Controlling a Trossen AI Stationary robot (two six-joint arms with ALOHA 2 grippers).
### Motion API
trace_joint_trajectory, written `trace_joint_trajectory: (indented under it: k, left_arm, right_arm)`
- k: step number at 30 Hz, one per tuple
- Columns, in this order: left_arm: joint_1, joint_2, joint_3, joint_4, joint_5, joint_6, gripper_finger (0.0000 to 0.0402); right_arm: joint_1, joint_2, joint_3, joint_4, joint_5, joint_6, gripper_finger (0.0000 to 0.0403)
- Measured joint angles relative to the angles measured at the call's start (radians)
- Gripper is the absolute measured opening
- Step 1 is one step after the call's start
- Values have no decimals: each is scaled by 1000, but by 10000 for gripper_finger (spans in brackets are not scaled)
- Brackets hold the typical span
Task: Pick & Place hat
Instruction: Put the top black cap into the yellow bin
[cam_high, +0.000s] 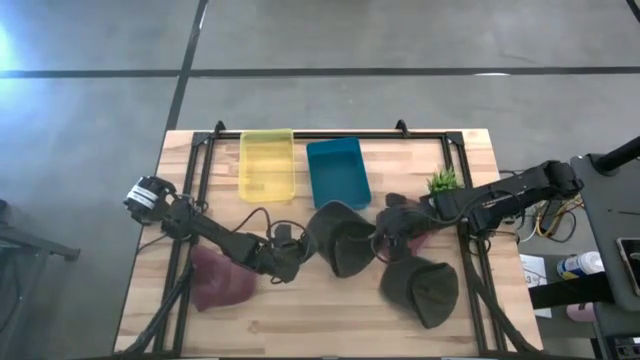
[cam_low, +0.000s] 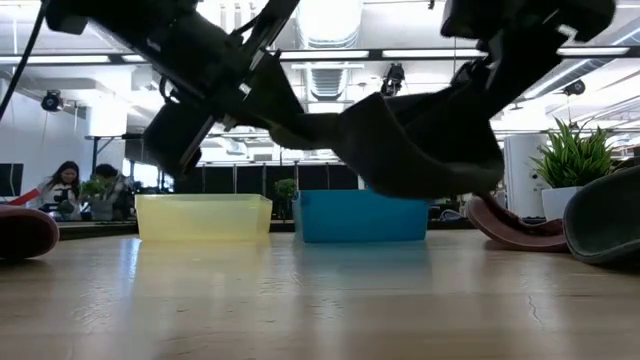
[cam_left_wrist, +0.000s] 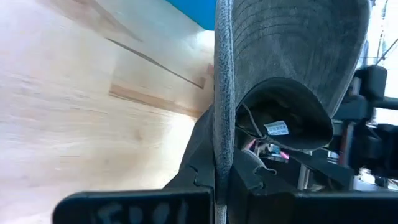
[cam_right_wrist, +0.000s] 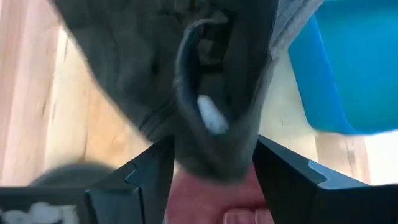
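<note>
Grey hat (cam_high: 340, 238) hangs crosswise btwn arms, L jaws clamping brim, R jaws straddling it, open.

A dark grey hat (cam_high: 340, 238) hangs above the table's middle — crown sagging, opening turned sideways.

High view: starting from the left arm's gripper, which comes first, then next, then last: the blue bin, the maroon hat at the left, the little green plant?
From the left gripper:
1. Maroon hat, just left, under the arm.
2. Blue bin, at the back, middle.
3. Green plant, far right.
</note>
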Motion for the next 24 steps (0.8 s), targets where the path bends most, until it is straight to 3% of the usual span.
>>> trace_joint_trajectory:
  k: [7,17,24]
  left_arm:
    - [11,-1,23,0,38,59,10]
    - [43,-1,78,0,99,229,10]
    - [50,-1,93,-7,129,313,10]
  right_arm:
    - [-27,11,-18,87,100,-19,176]
    - [-37,30,-18,179,106,-13,177]
    - [-48,43,-18,197,106,10,153]
